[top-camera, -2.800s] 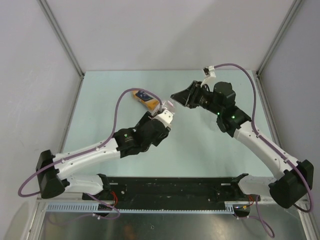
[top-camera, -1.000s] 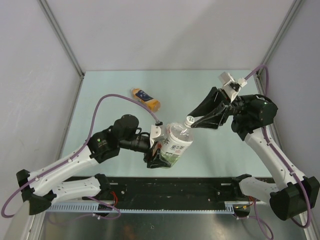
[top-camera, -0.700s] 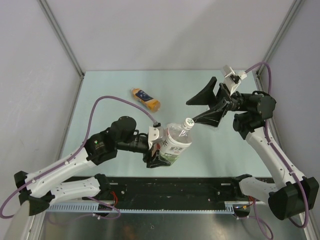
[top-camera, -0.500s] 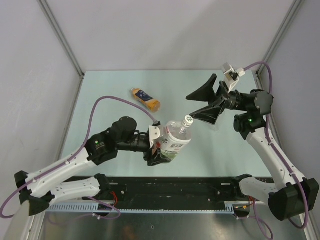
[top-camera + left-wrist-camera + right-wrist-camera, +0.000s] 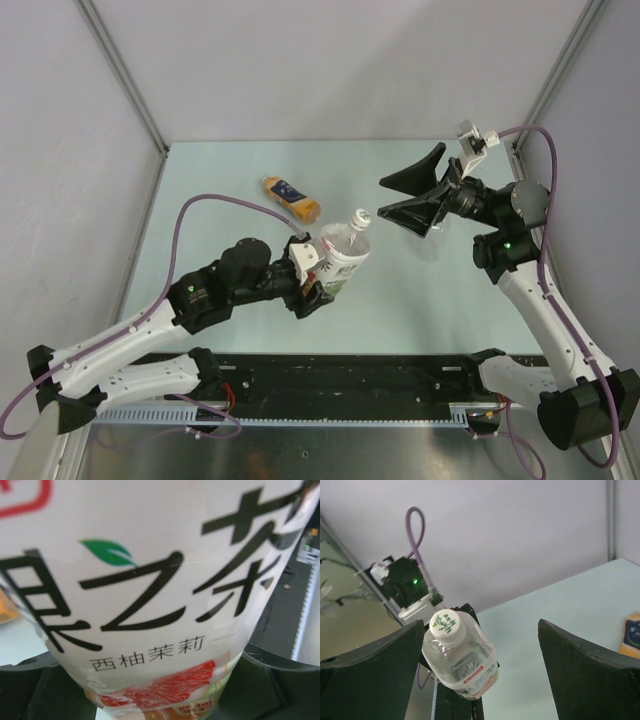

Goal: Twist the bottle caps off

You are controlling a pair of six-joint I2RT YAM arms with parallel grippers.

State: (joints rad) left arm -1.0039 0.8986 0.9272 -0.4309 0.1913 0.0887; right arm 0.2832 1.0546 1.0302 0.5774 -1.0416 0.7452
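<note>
From above, my left gripper [image 5: 314, 281] clamps the tilted bottle [image 5: 343, 252], its cap [image 5: 360, 218] on; my right gripper [image 5: 384, 197] gapes just beside. Left wrist: label fills everything. Right wrist: cap between my spread right fingers [image 5: 375, 662], untouched

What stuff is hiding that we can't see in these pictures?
- Left wrist view: the bottle fills the close-up; its cap is out of frame.
- Right wrist view: the orange bottle is cut off by the right edge.
- Top view: the orange bottle's label is too small to read.
</note>
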